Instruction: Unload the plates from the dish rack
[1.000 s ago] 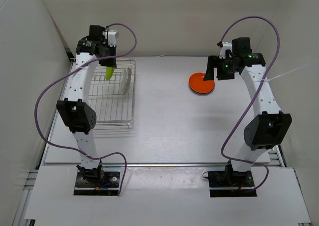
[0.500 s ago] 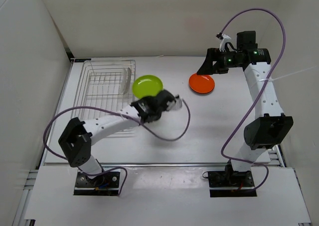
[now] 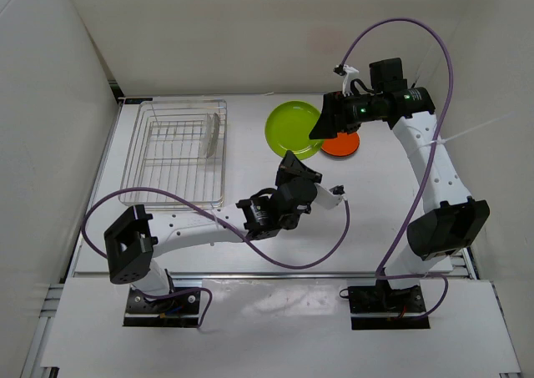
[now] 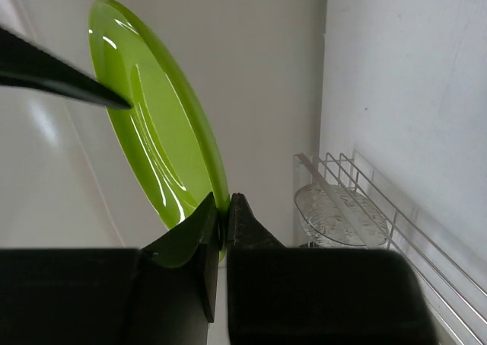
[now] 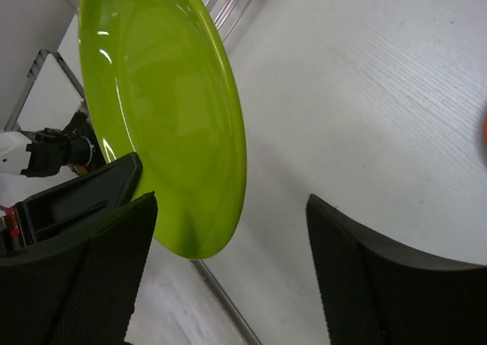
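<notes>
My left gripper [image 3: 289,158] [image 4: 224,208] is shut on the near rim of a lime green plate [image 3: 294,128] [image 4: 156,124], holding it up over the back middle of the table. My right gripper [image 3: 320,128] [image 5: 228,238] stands open at the plate's right edge. In the right wrist view the green plate [image 5: 167,109] hangs between the fingers, close to the left fingertip [image 5: 114,238], which does not touch it. An orange-red plate [image 3: 345,146] lies flat on the table, partly hidden under the right gripper. The wire dish rack [image 3: 171,196] [image 4: 380,208] at the left holds a clear plate [image 3: 214,134] [image 4: 338,215] on edge.
White walls close in the table at the back and left. The left arm's links stretch across the table's near middle [image 3: 209,226], with purple cables looping from both arms. A metal rail [image 3: 275,271] runs along the table's front edge.
The left arm has lifted the green plate out of the rack and carried it right to the table's back middle. The right gripper has swung left from over the orange-red plate toward it.
</notes>
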